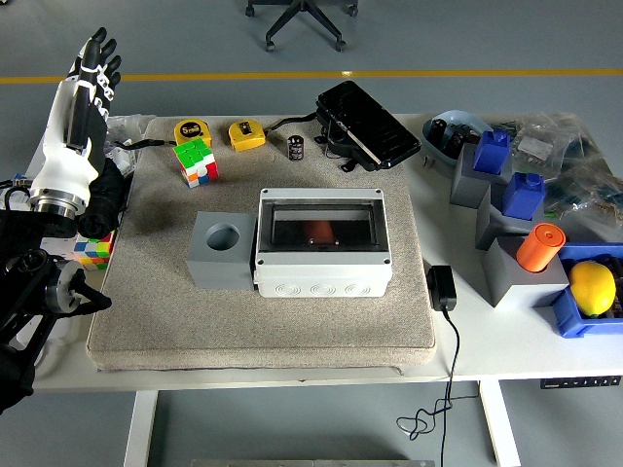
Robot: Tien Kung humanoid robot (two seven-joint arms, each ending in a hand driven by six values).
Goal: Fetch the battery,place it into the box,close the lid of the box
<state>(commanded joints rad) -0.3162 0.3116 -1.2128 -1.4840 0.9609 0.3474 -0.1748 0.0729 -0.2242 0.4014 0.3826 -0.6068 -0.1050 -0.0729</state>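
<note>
1. Grey floor with a yellow line lies behind a white table (292, 375) covered by a beige mat (146, 292).
2. At the left edge, the left hand (80, 88) is raised with fingers (97, 49) extended, holding nothing; no right hand shows.
3. Well to the right of those fingers sits the box (323, 240), lid shut, with an orange battery (317, 232) visible through its window.
4. Judged from this, the task looks essentially finished.
</note>
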